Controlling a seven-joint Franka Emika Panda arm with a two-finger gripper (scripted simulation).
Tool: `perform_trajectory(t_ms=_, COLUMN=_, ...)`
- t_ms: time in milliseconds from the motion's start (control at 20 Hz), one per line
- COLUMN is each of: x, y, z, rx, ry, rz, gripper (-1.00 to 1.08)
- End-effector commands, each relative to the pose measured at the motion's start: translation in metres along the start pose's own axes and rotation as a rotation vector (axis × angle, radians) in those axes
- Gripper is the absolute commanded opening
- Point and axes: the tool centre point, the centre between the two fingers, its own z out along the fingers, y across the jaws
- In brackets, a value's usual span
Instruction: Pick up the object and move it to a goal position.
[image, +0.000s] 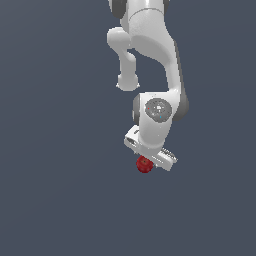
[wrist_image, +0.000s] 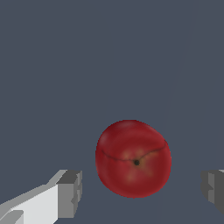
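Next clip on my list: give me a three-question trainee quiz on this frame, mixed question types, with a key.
1. True or false: in the wrist view, the white gripper has its fingers pressed against the glossy dark-red rounded apple-like object.
2. Multiple choice: in the wrist view, the object lies A) outside both fingers, B) between the fingers with gaps on both sides, C) hidden by one finger.
3. Short answer: in the exterior view, what partly covers the object?

Key
1. False: the fingers are apart, clear of it.
2. B
3. The gripper at the end of the white robot arm.
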Motion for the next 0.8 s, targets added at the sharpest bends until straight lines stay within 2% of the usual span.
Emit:
perform_trajectory(t_ms=0, x=0.0, y=0.0, z=0.0, rx=0.0, ry=0.0, rz=0.0, gripper=1.0)
perform_trajectory(t_ms=750, x=0.0, y=0.0, z=0.051, rx=0.001, ry=0.001, rz=0.005, gripper=1.0)
